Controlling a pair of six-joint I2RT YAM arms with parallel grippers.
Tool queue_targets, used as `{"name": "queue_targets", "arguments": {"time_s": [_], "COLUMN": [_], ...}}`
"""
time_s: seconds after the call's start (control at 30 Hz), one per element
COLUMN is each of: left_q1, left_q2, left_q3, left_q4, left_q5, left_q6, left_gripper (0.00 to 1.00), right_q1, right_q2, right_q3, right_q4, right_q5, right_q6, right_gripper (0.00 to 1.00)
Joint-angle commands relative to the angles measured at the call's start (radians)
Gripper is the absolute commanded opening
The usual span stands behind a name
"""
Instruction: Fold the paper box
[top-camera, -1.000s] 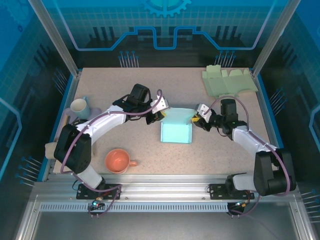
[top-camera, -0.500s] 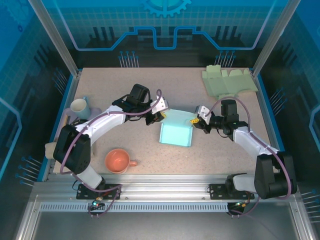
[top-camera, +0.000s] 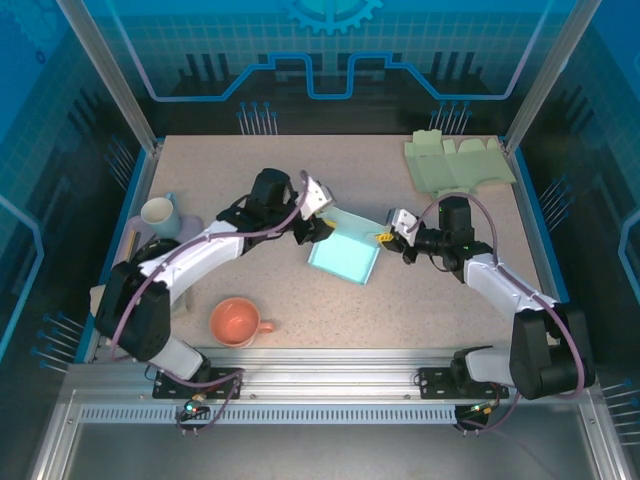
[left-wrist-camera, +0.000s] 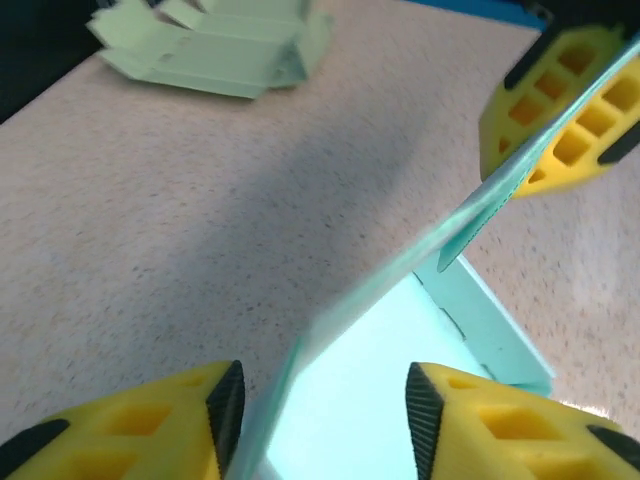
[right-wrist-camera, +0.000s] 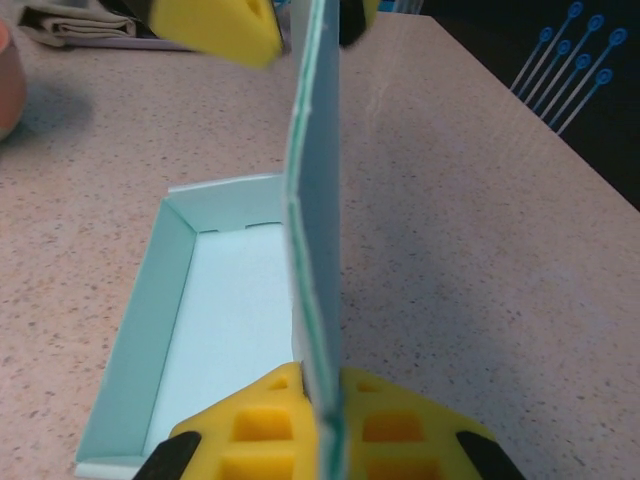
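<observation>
Matt teal paper box (top-camera: 342, 262) on speckled, rough-looking table (top-camera: 450, 310).

The table (top-camera: 350, 170) is viewed steeply from high behind the robot, whereas the paper box (top-camera: 343, 258) is seen at very close range from opposite ends by the two wrist cameras, its raised panel being shared by all views.

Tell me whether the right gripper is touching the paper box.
Touching. The right wrist view shows the right gripper clamped shut on the paper box at its upright wall.
</observation>
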Motion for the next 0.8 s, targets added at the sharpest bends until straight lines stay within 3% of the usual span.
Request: {"name": "queue_targets", "arguments": {"time_s": [0.0, 0.07, 0.17, 0.3, 0.43, 0.53, 0.63, 0.77], "left_q1": [0.037, 0.045, 0.081, 0.217, 0.306, 0.305, 0.289, 0.258], "left_q2": [-0.137, -0.209, -0.247, -0.163, -0.002, 0.107, 0.169, 0.175], "left_q3": [-0.124, -0.218, -0.264, -0.225, -0.076, 0.074, 0.143, 0.171], "left_q4": [0.251, 0.339, 0.325, 0.265, 0.15, -0.005, -0.037, -0.099], "left_q5": [-0.08, -0.169, -0.331, -0.235, -0.106, -0.043, 0.016, -0.012], "left_q6": [-0.293, -0.431, -0.667, -0.993, -1.23, -1.306, -1.358, -1.368], "left_gripper": [0.54, 0.59, 0.65, 0.79, 0.79, 0.78, 0.8, 0.82], "right_q1": [0.005, 0.005, 0.004, 0.004, 0.016, 0.039, 0.067, 0.108], "right_q2": [0.012, 0.019, 0.031, 0.04, 0.055, 0.067, 0.075, 0.095], "right_q3": [-0.008, -0.001, 0.001, -0.014, -0.007, 0.009, 0.011, 0.021], "right_q4": [0.089, 0.098, 0.099, 0.122, 0.1, 0.067, 0.07, 0.063], "right_q5": [0.046, 0.067, 0.068, 0.034, 0.018, 0.046, 0.091, 0.152], "right_q6": [0.044, 0.061, 0.06, 0.051, 0.019, -0.015, -0.036, -0.062], "right_gripper": [0.0, 0.0, 0.0, 0.0, 0.0, 0.0, 0.0, 0.0]}}
